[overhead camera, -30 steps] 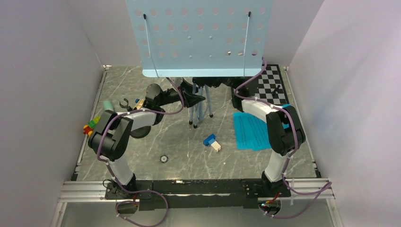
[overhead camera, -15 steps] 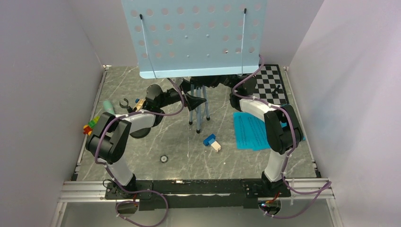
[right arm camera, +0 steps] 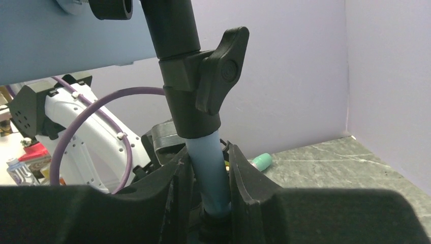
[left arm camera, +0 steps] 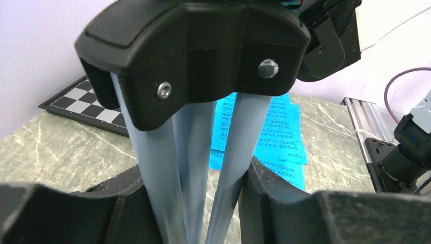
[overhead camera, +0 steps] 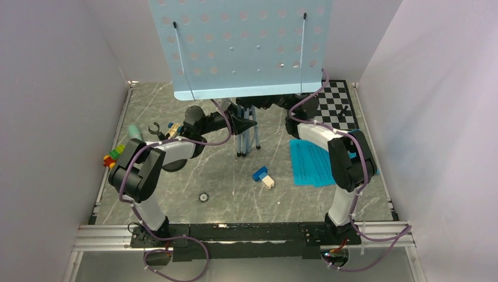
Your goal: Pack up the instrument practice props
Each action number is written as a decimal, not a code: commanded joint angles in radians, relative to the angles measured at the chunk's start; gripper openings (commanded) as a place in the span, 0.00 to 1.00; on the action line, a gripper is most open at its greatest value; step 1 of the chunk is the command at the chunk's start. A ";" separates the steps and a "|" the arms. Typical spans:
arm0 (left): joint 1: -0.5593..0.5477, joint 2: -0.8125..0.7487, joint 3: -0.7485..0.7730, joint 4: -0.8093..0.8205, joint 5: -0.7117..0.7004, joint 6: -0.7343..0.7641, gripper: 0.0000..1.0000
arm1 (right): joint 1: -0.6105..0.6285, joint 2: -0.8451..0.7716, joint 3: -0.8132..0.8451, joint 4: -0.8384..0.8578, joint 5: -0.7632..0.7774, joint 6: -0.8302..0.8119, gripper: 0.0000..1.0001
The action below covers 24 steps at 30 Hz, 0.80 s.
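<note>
The pale-blue music stand stands upright mid-table, and its perforated desk (overhead camera: pixel 241 47) fills the top of the overhead view. My left gripper (left arm camera: pixel 195 203) is shut on its three legs (left arm camera: pixel 193 168), which are squeezed together below the black hub (left arm camera: pixel 203 56). My right gripper (right arm camera: pixel 208 188) is shut on the pale-blue pole (right arm camera: pixel 209 168), just under the black clamp knob (right arm camera: pixel 221 71). The cyan sheet-music pages (overhead camera: pixel 314 163) lie flat on the right. The mint-green microphone (overhead camera: pixel 134 131) lies at the far left. The black mic stand (overhead camera: pixel 155 127) sits by my left arm.
A chessboard (overhead camera: pixel 336 106) with pieces is at the back right. A blue-white block (overhead camera: pixel 263 176) lies in front of the stand legs. Small toy bricks (overhead camera: pixel 113 155) sit by the left wall, and a small ring (overhead camera: pixel 204 197) lies near the front. Walls enclose three sides.
My left gripper closed further on the legs, drawing them closer together. The stand's desk shifted slightly left. The right gripper kept its hold.
</note>
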 commanded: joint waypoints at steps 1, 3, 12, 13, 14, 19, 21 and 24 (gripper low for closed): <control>0.015 0.017 0.006 -0.080 -0.095 0.049 0.32 | 0.054 0.040 -0.049 -0.149 -0.124 0.092 0.00; 0.015 -0.003 0.007 -0.106 -0.105 0.068 0.23 | 0.054 0.046 -0.037 -0.121 -0.117 0.113 0.00; 0.032 -0.119 0.007 -0.149 -0.158 0.099 0.00 | 0.060 0.046 0.025 -0.076 -0.086 0.168 0.00; 0.035 -0.132 0.008 -0.155 -0.159 0.095 0.00 | 0.061 0.045 0.033 -0.071 -0.085 0.180 0.00; 0.038 -0.147 0.008 -0.164 -0.161 0.091 0.00 | 0.063 0.045 0.042 -0.062 -0.084 0.199 0.00; 0.046 -0.227 0.016 -0.239 -0.158 0.101 0.00 | 0.077 0.037 0.072 -0.026 -0.078 0.271 0.00; 0.047 -0.267 0.011 -0.255 -0.167 0.113 0.00 | 0.085 0.023 0.080 -0.025 -0.069 0.277 0.00; 0.048 -0.314 0.005 -0.276 -0.181 0.128 0.00 | 0.102 0.008 0.101 -0.037 -0.060 0.279 0.00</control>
